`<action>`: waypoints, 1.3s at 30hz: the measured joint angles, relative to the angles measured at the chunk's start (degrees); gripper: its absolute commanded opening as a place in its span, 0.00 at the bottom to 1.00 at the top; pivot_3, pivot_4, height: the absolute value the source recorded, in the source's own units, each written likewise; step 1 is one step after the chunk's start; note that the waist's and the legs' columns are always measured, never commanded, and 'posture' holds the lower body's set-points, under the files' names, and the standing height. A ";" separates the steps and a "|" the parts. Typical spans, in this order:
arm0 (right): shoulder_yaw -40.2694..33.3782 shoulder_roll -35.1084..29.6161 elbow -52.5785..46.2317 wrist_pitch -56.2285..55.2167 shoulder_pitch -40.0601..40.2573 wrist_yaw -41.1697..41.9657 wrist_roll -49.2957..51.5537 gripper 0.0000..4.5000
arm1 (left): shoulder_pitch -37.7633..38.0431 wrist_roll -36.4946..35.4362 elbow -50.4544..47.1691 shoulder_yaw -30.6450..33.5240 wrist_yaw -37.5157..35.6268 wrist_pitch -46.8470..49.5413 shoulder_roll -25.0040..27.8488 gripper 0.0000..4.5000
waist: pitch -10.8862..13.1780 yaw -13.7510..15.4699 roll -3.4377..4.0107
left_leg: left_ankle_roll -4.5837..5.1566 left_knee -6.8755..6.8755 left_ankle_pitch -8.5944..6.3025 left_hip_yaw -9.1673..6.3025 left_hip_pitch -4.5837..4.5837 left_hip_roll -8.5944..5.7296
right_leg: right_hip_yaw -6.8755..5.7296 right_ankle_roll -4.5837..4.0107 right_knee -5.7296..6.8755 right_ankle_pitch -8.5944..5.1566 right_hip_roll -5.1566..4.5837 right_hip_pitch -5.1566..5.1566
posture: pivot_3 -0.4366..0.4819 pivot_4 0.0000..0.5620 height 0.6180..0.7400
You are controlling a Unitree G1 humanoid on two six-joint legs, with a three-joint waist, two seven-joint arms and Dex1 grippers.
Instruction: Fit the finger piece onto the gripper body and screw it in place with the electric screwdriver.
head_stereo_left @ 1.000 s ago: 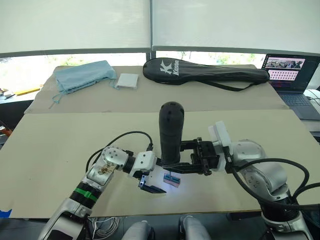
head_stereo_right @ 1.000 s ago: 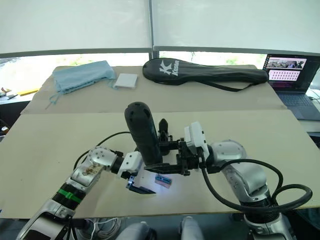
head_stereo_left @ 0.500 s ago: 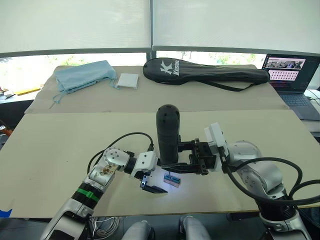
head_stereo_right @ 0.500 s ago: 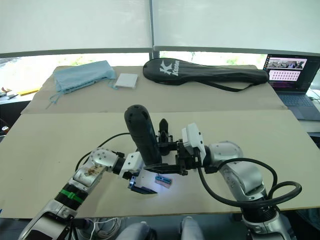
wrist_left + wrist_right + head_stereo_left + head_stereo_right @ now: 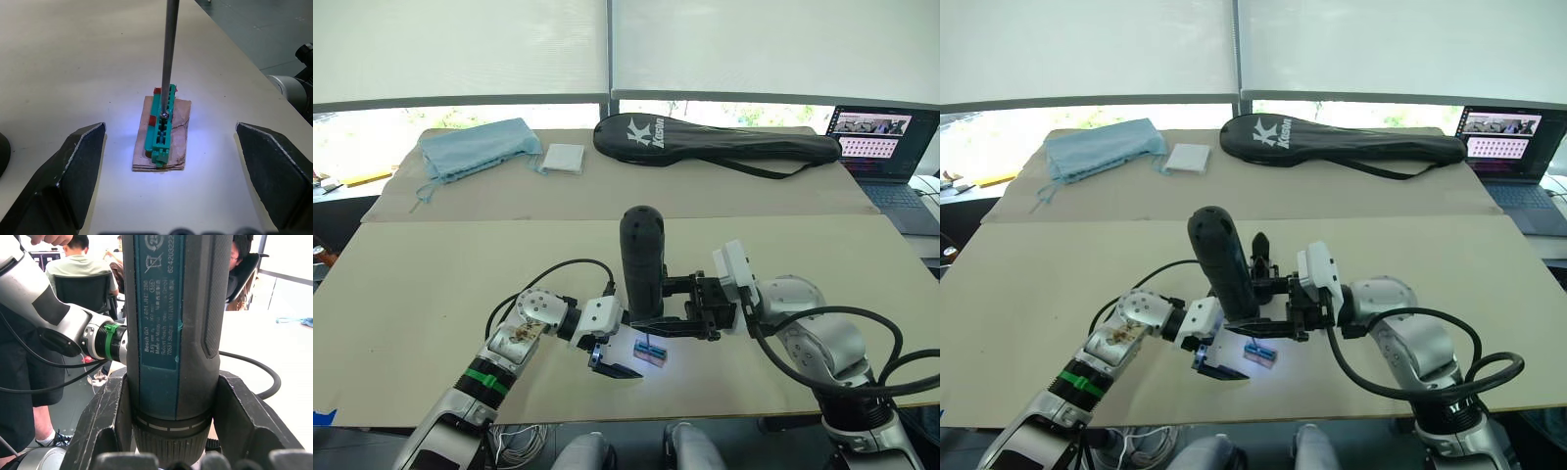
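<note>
Upright over table (image 5: 431, 294): electric screwdriver (image 5: 643, 259), clamped low on its barrel between fingers of right gripper (image 5: 651, 326), bit tip down on small green-topped block (image 5: 163, 128) lit white. Left gripper (image 5: 615, 368) low beside block, jaws spread wide, empty. Gripper body (image 5: 1259, 257) just behind screwdriver.

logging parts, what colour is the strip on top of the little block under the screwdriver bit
Green, with small red bits beside it, on a brownish base. The block shows best in the left wrist view.

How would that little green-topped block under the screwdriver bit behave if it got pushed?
The green-topped block looks small and light, so it would probably slide on the smooth table. The screwdriver bit pressing on it may pin it somewhat. Neither finger of the left claw touches it.
</note>
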 measured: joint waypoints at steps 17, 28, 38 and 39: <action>0.10 -0.22 0.34 -0.91 0.21 -0.06 -0.43 0.42 | -0.86 -0.01 0.08 0.00 0.26 0.00 -0.42 1.00 | 0.00 0.00 0.00 | 0.00 0.00 0.00 0.00 0.00 0.00 | 0.01 0.00 0.00 0.00 0.00 0.00 | 0.48 0.27 0.97; 0.17 -0.32 0.26 -0.83 0.22 -0.22 0.52 0.42 | -0.92 -0.01 0.32 0.00 0.38 0.00 -0.58 1.00 | 0.00 0.00 0.00 | 0.00 0.00 0.00 0.00 0.00 0.00 | 0.01 0.00 0.00 0.00 0.00 0.00 | 0.48 0.27 0.97; 0.42 -0.44 0.08 -0.80 0.32 -0.22 0.53 0.42 | -0.92 -0.03 0.32 0.00 0.39 0.00 -0.63 1.00 | 0.00 0.00 0.00 | 0.00 0.00 0.00 0.00 0.00 0.00 | 0.00 0.00 0.00 0.00 0.00 0.00 | 0.48 0.27 0.97; 0.42 -0.47 0.09 -0.80 0.32 -0.21 0.52 0.42 | -0.92 -0.03 0.32 0.00 0.40 0.00 -0.63 1.00 | 0.00 0.00 0.00 | 0.00 0.00 0.00 0.00 0.00 0.00 | 0.00 0.00 0.00 0.00 0.00 0.00 | 0.48 0.27 0.97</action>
